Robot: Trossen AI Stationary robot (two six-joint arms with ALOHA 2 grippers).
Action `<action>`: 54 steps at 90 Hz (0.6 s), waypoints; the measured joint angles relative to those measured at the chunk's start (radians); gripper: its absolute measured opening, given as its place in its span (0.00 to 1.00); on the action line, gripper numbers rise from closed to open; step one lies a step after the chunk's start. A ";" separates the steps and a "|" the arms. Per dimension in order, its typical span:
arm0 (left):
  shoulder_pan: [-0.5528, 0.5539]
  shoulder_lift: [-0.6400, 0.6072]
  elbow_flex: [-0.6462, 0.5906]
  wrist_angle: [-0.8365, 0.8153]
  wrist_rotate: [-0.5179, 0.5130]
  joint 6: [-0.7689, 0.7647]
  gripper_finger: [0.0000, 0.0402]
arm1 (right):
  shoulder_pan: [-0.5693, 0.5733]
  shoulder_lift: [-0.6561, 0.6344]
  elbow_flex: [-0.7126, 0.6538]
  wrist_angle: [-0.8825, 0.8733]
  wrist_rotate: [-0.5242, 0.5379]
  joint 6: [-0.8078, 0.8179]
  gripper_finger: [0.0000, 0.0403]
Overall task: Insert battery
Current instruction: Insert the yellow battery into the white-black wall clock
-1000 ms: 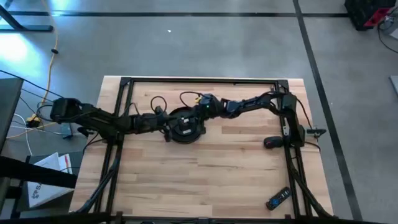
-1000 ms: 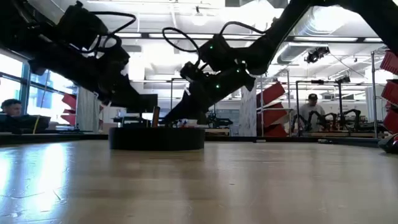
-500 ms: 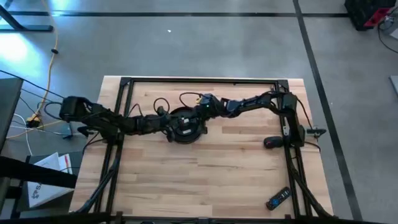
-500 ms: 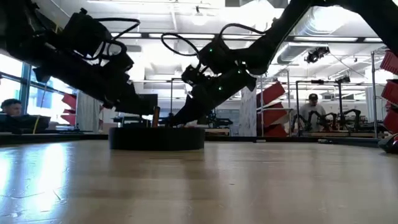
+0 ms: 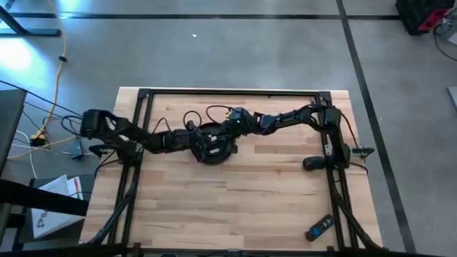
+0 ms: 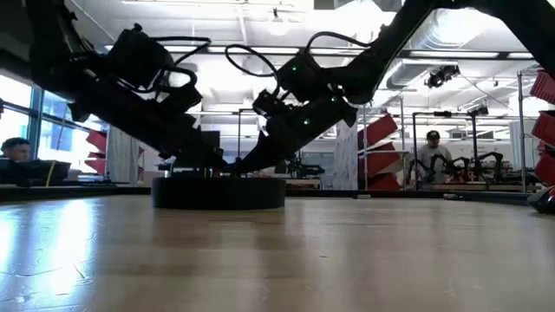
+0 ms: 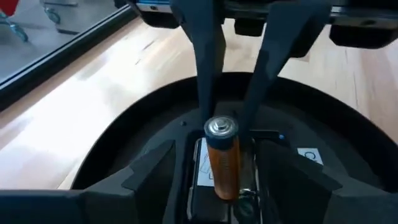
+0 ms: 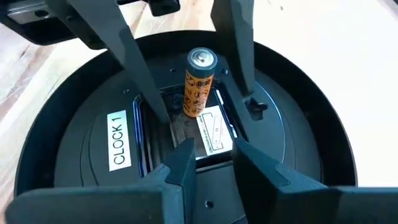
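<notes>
Your 2 grippers meet over the round black clock (image 5: 213,148) near the table's (image 5: 235,207) far middle. The orange battery (image 8: 199,87) stands tilted in the clock's battery compartment (image 8: 208,134). Left gripper (image 7: 225,205): fingers spread, flanking the battery. Right gripper (image 8: 205,158): fingers apart, empty, beside the compartment.

Only legible text: "CLOCK 1" on a white label (image 8: 118,139) stuck to the back of the round black plastic clock (image 8: 298,124); orange battery's (image 8: 198,87) print too small to read.
</notes>
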 joint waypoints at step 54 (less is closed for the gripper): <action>0.006 0.000 0.000 0.025 0.004 0.017 0.55 | 0.000 -0.066 0.000 -0.062 0.044 -0.033 0.19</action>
